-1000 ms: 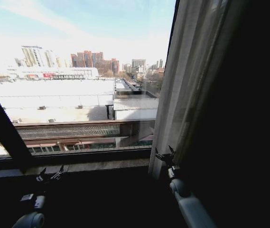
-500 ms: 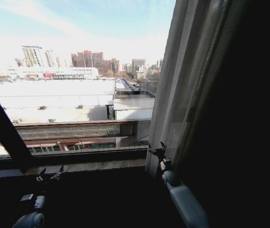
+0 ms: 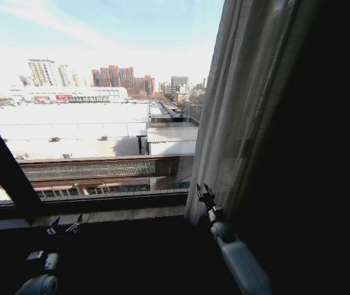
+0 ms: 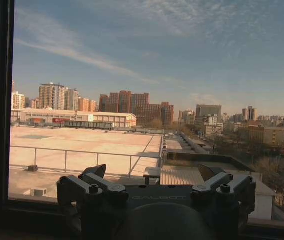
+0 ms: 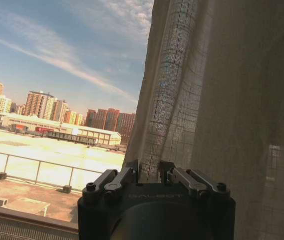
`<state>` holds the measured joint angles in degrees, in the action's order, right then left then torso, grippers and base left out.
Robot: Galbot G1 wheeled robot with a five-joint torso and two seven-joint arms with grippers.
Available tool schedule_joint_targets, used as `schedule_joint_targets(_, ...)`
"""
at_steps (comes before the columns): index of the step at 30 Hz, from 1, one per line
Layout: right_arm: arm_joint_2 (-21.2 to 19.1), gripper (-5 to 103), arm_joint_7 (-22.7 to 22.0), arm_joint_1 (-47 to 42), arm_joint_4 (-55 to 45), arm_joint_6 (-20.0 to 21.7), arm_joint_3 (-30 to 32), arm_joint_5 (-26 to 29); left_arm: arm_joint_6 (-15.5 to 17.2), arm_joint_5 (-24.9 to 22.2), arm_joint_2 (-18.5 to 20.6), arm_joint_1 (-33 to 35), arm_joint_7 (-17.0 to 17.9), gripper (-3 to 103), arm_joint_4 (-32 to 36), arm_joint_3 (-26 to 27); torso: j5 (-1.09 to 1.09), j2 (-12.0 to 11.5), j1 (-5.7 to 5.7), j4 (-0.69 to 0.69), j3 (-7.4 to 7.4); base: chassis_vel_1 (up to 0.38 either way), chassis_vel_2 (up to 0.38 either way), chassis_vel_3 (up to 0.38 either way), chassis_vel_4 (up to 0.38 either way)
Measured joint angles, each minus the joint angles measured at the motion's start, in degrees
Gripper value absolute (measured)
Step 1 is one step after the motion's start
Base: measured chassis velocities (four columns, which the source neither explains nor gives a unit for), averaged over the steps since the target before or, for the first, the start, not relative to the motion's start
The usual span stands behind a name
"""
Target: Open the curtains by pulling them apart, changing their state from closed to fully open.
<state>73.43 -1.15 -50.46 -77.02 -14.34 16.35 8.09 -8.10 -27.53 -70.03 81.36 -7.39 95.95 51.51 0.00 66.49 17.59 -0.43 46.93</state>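
Most of the window is already uncovered, so the opening is judged largely done on this side; what remains is judged to be the last stretch of the right-hand panel, which still hangs over part of the glass.

At about 7 o'clock in the head view, the left gripper (image 3: 64,226) is held low before the dark sill (image 3: 101,215), parked, with its black fingers spread apart and nothing between them. Past it, rooftops and distant towers are seen through bare glass, crossed by a dark slanting frame bar (image 3: 2,166).

At about 5 o'clock, the right gripper (image 3: 205,194) is raised at the leading edge of the curtains (image 3: 248,104). In the right wrist view its fingers are drawn close together, with a fold of cloth seen just beyond them; whether fabric is pinched cannot be told.

The curtains fill the frame from 12 to 4 o'clock. The cloth is seen as a sheer, open weave with a fine grid texture, cream where lit, gathered in long vertical pleats.
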Motion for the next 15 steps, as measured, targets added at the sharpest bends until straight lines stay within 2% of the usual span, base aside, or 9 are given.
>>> schedule_joint_targets(3,0.5,9,1.1,-0.2,0.0,-0.8,0.1,0.3,0.0,0.0,0.0,0.0,0.0,100,0.0,0.0,0.00,0.0,0.00,0.00,0.00,0.000,0.000,0.000,0.000)
schedule_joint_targets(5,0.6,9,1.4,-0.2,0.0,-0.8,0.1,0.7,0.0,0.0,0.0,0.0,0.0,100,0.0,0.0,0.00,0.0,0.00,0.00,0.00,0.000,0.000,0.000,0.000)
schedule_joint_targets(7,0.8,2,2.3,-0.3,0.0,-0.9,0.2,1.4,0.0,0.0,0.0,0.0,0.0,100,0.0,0.0,0.00,0.0,0.00,0.00,0.00,0.000,0.000,0.000,0.000)
schedule_joint_targets(15,0.7,0,2.4,-0.2,0.2,-0.8,0.5,2.5,0.0,0.0,0.0,0.0,0.0,100,0.0,0.0,0.00,0.0,0.00,0.01,0.00,-0.007,-0.004,0.008,0.005)
